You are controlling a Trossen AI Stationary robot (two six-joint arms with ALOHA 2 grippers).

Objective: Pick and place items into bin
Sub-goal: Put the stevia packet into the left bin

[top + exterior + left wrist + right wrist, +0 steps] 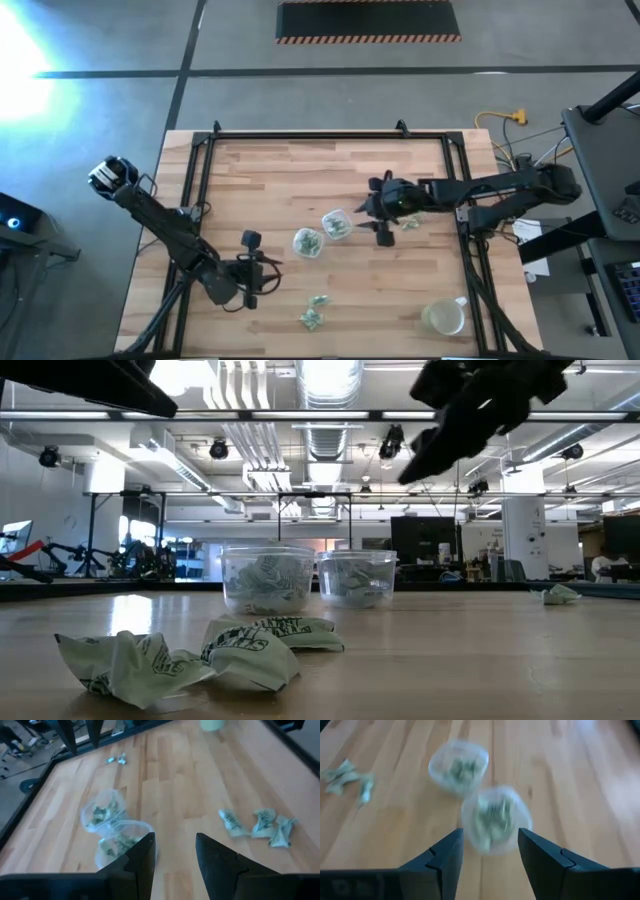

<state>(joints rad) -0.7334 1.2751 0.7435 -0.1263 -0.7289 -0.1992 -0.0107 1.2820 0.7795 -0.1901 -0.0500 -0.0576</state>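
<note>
- right gripper (372,219) hangs over the middle of the wooden table (300,170), just beside the right-hand clear tub (336,224), fingers spread apart and nothing between them.
- from its own wrist camera the right gripper (490,851) frames that tub (496,819) in the gap between its fingers, up above it, not touching.
- the tub is packed with pale green-and-white wrappers, and the second clear tub (307,242) sits right against it, also filled.
- at table height the two tubs (268,576) (356,577) stand upright side by side, the dark right arm high over them.
- left gripper (249,270) waits near the front left part of the table, fingers parted with a gap showing, holding nothing.
- from its wrist camera the left gripper (173,851) looks across at both tubs and at a small cluster of loose wrappers (257,824) lying on the wood.
- those loose wrappers (315,310) sit near the front edge, well apart from the tubs; up close in the low view they are crumpled and printed green (180,655).
- one more wrapper (410,224) lies just right of the right gripper.
- a yellowish-white mug (444,317) stands in the front right corner, well clear of everything.
</note>
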